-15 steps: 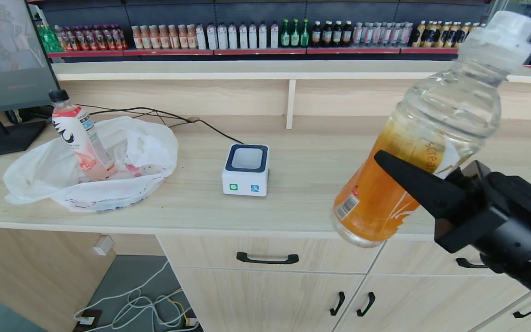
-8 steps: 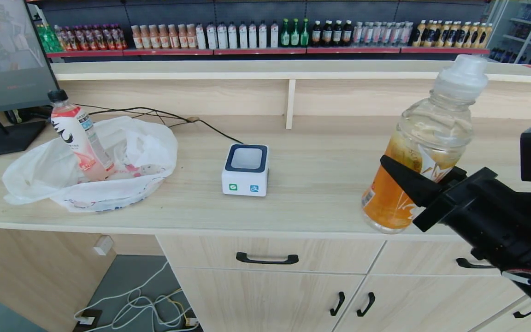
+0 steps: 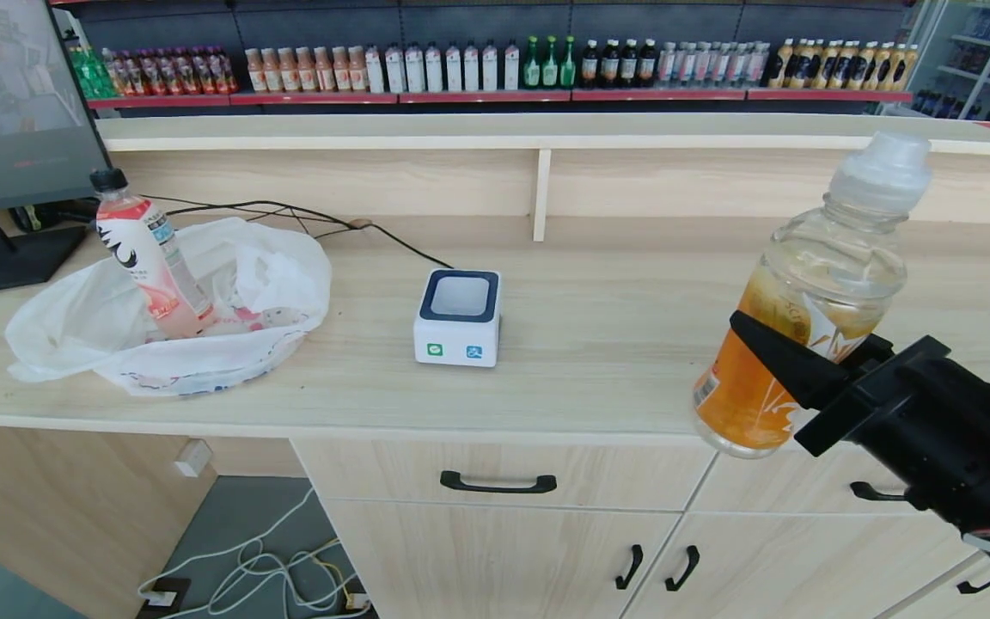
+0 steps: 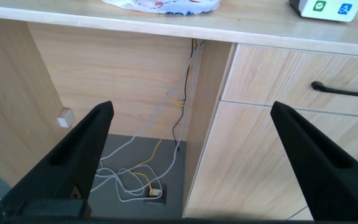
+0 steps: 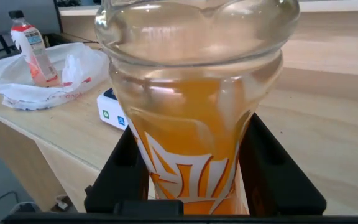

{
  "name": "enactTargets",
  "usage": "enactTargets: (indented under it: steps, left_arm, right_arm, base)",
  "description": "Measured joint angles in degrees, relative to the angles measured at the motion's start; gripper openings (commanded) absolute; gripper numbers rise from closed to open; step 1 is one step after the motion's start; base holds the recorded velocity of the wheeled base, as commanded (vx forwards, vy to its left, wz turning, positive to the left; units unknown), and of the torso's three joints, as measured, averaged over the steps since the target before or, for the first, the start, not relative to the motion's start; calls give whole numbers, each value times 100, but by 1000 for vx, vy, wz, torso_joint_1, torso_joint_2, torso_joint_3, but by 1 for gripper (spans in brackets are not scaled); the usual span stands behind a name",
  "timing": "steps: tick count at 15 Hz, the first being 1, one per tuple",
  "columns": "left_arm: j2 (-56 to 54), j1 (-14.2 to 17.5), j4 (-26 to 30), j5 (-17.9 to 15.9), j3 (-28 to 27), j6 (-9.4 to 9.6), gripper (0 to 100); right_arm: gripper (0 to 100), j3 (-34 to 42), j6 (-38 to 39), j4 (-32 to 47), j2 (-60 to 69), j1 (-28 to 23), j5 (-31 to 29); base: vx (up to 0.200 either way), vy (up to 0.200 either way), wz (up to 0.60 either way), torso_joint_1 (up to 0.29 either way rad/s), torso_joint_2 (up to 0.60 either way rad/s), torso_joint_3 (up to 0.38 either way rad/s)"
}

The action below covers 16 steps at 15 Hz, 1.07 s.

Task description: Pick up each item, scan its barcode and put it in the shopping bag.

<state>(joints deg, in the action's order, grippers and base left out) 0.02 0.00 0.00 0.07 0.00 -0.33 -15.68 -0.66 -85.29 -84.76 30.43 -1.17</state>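
The orange bottle (image 3: 804, 318) is held tilted slightly above the counter's (image 3: 581, 344) near right edge, pinched between the right gripper's (image 3: 783, 348) jaws. The scanner (image 3: 458, 316) is set mid-counter to its left. Farther left, a pink bottle (image 3: 149, 254) is leaned in the bag (image 3: 100, 327). The left gripper's (image 4: 191, 137) jaws are spread, empty.

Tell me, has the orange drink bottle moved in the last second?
Yes. The orange drink bottle, in the right gripper, has drawn rightward, away from the barcode scanner, and tilts less.
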Motion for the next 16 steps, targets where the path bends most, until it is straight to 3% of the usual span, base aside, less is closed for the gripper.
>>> enactTargets:
  steps: [13,16]
  left_arm:
    - [0,0,0,-2,0,11,100]
    - [0,0,2,0,0,17,100]
  right_arm:
    - [0,79,-2,-11,50,7,30]
    - [0,-26,-27,-16,52,0,133]
  base:
    - [0,200,0,5,3,2]
    - [0,0,0,0,0,0]
